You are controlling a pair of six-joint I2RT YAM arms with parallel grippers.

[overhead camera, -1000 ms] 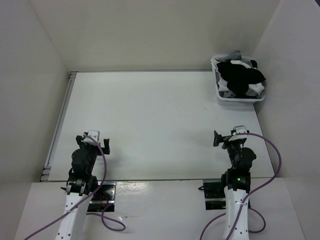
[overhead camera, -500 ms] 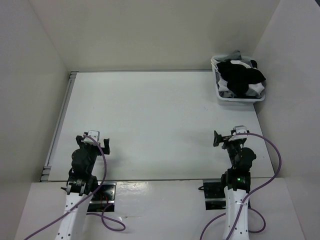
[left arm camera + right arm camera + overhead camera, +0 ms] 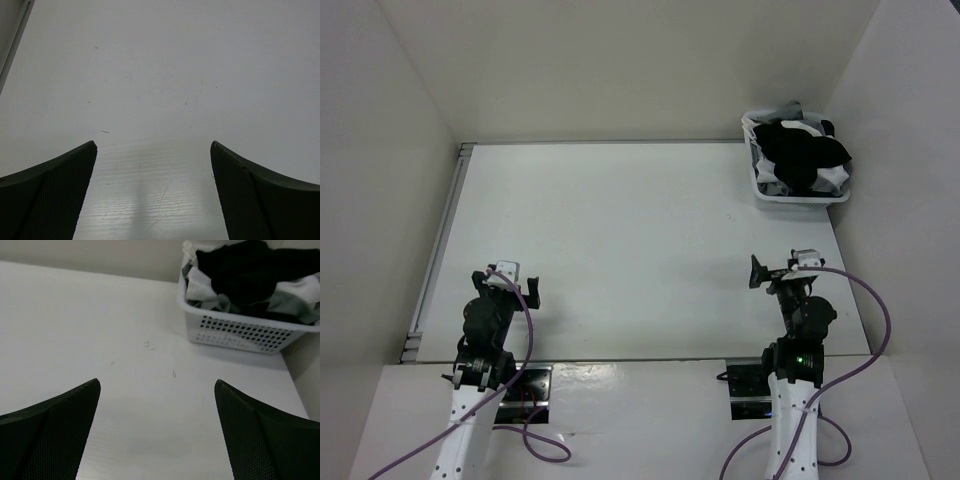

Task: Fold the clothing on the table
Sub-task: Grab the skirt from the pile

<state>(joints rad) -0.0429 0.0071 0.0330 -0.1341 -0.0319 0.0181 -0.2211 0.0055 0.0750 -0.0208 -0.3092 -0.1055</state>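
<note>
From the top camera I see the clothing [image 3: 802, 152], a black heap lying in the white basket [image 3: 790, 199] together with a white garment [image 3: 833, 177] and a grey cloth [image 3: 788, 107]. The basket stands on the table [image 3: 620, 230]. My left gripper [image 3: 510, 288] is well apart from the basket, off to its near left, with its jaws spread wide and nothing in them. My right gripper [image 3: 777, 275] is closer, on the basket's near side. It is just as wide open and also empty.

On the left wrist camera, both dark fingers [image 3: 50, 200] stand far apart with only bare tabletop between them.

On the right wrist camera, the fingers [image 3: 265, 440] are again wide apart and hold nothing. The basket lies beyond them to the right. The black clothing tops the pile inside it, with white fabric at the basket's left end and grey at its right.
</note>
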